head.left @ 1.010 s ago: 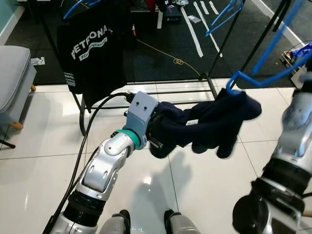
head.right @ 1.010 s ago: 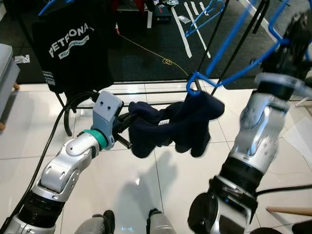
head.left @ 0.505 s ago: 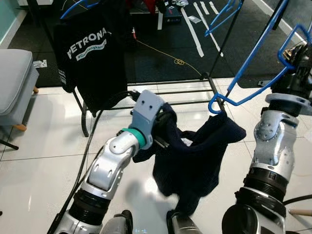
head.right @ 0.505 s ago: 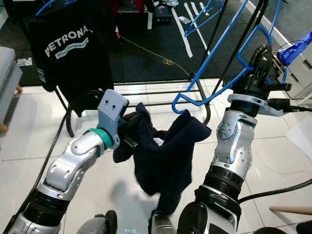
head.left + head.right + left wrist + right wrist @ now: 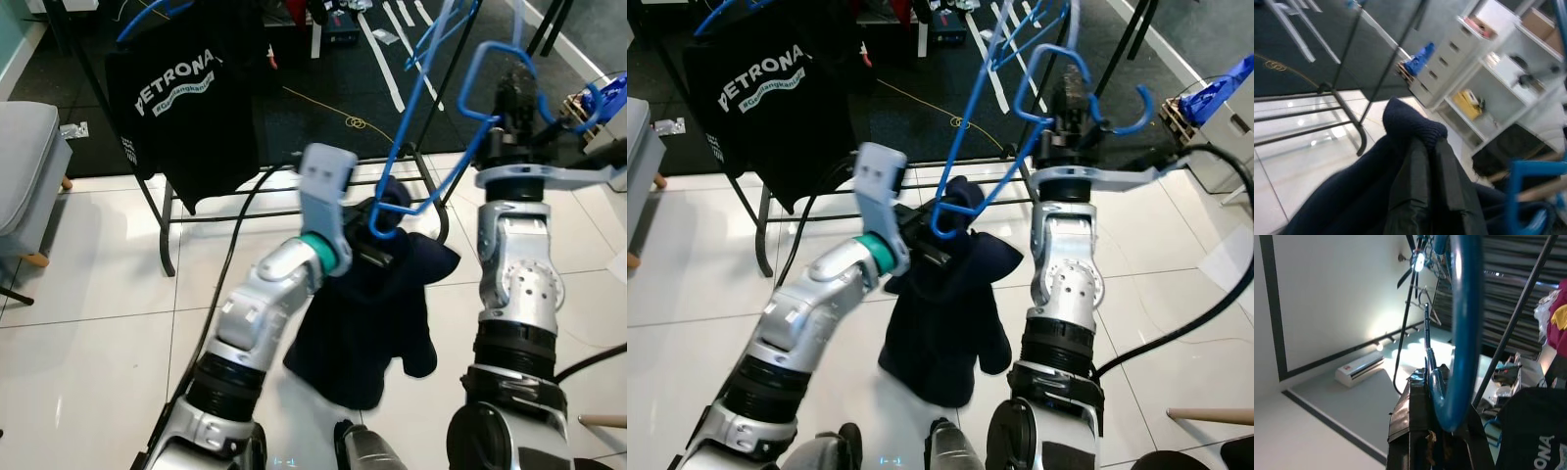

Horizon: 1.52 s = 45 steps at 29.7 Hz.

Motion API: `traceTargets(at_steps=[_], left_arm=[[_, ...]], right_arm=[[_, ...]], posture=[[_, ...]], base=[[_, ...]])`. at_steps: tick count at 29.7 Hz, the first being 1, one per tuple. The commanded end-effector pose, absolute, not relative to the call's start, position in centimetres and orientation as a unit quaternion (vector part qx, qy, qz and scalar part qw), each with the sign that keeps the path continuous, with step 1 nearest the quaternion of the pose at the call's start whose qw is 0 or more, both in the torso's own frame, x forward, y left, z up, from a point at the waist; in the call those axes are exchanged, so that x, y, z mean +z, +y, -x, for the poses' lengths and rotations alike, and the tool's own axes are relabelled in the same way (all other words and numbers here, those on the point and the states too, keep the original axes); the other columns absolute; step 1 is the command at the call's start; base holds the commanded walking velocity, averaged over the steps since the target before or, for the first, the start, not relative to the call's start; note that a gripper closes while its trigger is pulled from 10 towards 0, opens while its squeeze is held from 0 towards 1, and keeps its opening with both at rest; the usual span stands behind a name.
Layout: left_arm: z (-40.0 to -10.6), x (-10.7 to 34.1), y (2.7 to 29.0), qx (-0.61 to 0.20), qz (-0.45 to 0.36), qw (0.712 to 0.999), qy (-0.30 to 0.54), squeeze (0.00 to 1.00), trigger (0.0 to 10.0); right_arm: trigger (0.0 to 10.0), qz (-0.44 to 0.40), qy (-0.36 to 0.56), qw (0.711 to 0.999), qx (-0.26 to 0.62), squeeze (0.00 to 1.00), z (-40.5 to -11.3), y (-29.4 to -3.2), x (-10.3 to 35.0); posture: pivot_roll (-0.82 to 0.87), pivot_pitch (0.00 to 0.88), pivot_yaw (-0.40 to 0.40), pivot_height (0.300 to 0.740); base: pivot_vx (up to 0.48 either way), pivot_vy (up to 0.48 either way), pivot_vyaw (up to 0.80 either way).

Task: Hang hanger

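A blue wire hanger (image 5: 487, 51) is held up at chest height by my right gripper (image 5: 514, 98), which is shut on its hooked top; the right wrist view has the blue hook (image 5: 1462, 333) between the black fingers (image 5: 1420, 431). A navy garment (image 5: 367, 323) droops from my left gripper, behind the hanger's lower end, toward the floor. My left gripper (image 5: 370, 257) is shut on the garment's upper part, just beside that lower end. In the left wrist view, navy fabric (image 5: 1405, 122) bunches around the closed fingers (image 5: 1425, 196).
A black clothes rack (image 5: 294, 201) stands ahead on white tile, with a black printed T-shirt (image 5: 181, 108) hanging at its left and another blue hanger (image 5: 441, 29) further back. A grey seat (image 5: 24, 157) is at the far left. Shelving and drawers stand to the right (image 5: 1449, 54).
The right arm swung the hanger from the far right down toward the centre. My left arm rose, and the garment went from stretched sideways to hanging straight down.
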State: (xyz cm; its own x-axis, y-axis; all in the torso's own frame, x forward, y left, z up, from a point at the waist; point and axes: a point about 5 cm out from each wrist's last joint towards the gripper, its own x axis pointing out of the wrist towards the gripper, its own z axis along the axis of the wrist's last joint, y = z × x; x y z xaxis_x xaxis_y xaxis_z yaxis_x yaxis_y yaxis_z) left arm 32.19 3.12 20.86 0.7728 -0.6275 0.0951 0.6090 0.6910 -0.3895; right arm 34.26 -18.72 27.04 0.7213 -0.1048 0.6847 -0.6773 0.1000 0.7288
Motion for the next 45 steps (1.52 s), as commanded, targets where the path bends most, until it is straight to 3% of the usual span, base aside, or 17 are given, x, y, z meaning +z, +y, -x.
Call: traceTargets(at_steps=[1,3,6,8,10,13,18,26,30,36,37,38,39,40,41,44,45], left_arm=[[-31.2,22.5,1.0,-0.371,0.303,0.878,0.015,0.00,0.0],[-31.2,22.2,1.8,-0.364,0.398,0.841,0.042,0.00,0.0],[-31.1,21.9,2.1,-0.365,0.408,0.835,0.053,0.00,0.0],[-31.3,20.6,2.3,-0.356,0.311,0.879,0.067,0.00,0.0],[-31.4,16.9,3.2,-0.345,0.034,0.934,0.087,0.00,0.0],[-31.4,16.9,3.2,-0.345,0.034,0.934,0.087,0.00,0.0],[-30.9,12.1,3.6,-0.372,-0.217,0.897,0.096,0.00,0.0],[-30.7,11.0,2.0,-0.399,-0.220,0.885,0.095,0.00,0.0],[-32.2,13.8,0.4,-0.365,-0.077,0.926,0.061,0.00,0.0],[-33.3,14.7,2.9,-0.310,-0.057,0.948,0.042,0.00,0.0],[-33.5,14.6,4.2,-0.293,-0.063,0.953,0.042,0.00,0.0],[-33.5,14.6,4.2,-0.293,-0.063,0.953,0.042,0.00,0.0],[-33.6,14.4,5.6,-0.276,-0.067,0.958,0.040,0.00,0.0],[-33.6,14.4,5.6,-0.276,-0.067,0.958,0.040,0.00,0.0],[-33.6,14.3,6.9,-0.261,-0.070,0.962,0.040,0.00,0.0],[-33.6,14.3,6.9,-0.261,-0.070,0.962,0.040,0.00,0.0],[-33.6,14.2,8.0,-0.251,-0.072,0.964,0.041,0.00,0.0]], right_arm=[[10.0,-0.667,-0.316,0.646,0.195,0.00,-34.3,-19.3,27.2],[10.0,-0.749,-0.347,0.545,0.148,0.00,-34.4,-21.5,27.8],[10.0,-0.779,-0.357,0.497,0.136,0.00,-34.3,-22.4,27.9],[10.0,-0.799,-0.375,0.452,0.131,0.00,-34.1,-23.3,28.4],[10.0,-0.799,-0.407,0.412,0.160,0.00,-33.3,-24.5,30.4],[10.0,-0.799,-0.407,0.412,0.160,0.00,-33.3,-24.5,30.4],[10.0,-0.800,-0.426,0.377,0.192,0.00,-32.6,-24.7,32.7],[10.0,-0.811,-0.409,0.359,0.212,0.00,-32.6,-23.5,33.4],[10.0,-0.801,-0.358,0.424,0.226,0.00,-33.1,-21.1,32.7],[10.0,-0.765,-0.359,0.493,0.207,0.00,-33.1,-21.6,31.9],[10.0,-0.730,-0.365,0.549,0.184,0.00,-33.2,-22.1,31.6],[10.0,-0.730,-0.365,0.549,0.184,0.00,-33.2,-22.1,31.6],[10.0,-0.661,-0.361,0.644,0.137,0.00,-33.5,-22.6,31.2],[10.0,-0.661,-0.361,0.644,0.137,0.00,-33.5,-22.6,31.2],[10.0,-0.527,-0.348,0.772,0.068,0.00,-34.0,-23.1,30.8],[10.0,-0.527,-0.348,0.772,0.068,0.00,-34.0,-23.1,30.8],[10.0,-0.392,-0.337,0.856,0.005,0.00,-34.3,-23.8,30.3]], posture=[[-0.08,0.114,0.024,0.740],[-0.08,0.115,0.025,0.740],[-0.07,0.115,0.025,0.740],[-0.07,0.115,0.025,0.740],[-0.08,0.116,0.029,0.740],[-0.08,0.116,0.029,0.740],[-0.08,0.115,0.025,0.740],[-0.08,0.114,0.023,0.740],[-0.09,0.115,0.025,0.740],[-0.08,0.119,0.023,0.740],[-0.08,0.120,0.022,0.740],[-0.08,0.120,0.022,0.740],[-0.08,0.121,0.022,0.740],[-0.08,0.121,0.022,0.740],[-0.08,0.119,0.025,0.740],[-0.08,0.119,0.025,0.740],[-0.08,0.119,0.025,0.740]], base=[[0.000,0.000,0.00],[0.000,0.000,0.00],[0.000,0.000,0.00],[0.000,0.000,0.00],[0.000,0.000,0.00],[0.000,0.000,0.00],[0.000,0.000,0.00],[0.000,0.000,0.00],[0.000,0.000,0.00],[0.000,0.000,0.00],[0.000,0.000,0.00],[0.000,0.000,0.00],[0.000,0.000,0.00],[0.000,0.000,0.00],[0.000,0.000,0.00],[0.000,0.000,0.00],[0.000,0.000,0.00]])
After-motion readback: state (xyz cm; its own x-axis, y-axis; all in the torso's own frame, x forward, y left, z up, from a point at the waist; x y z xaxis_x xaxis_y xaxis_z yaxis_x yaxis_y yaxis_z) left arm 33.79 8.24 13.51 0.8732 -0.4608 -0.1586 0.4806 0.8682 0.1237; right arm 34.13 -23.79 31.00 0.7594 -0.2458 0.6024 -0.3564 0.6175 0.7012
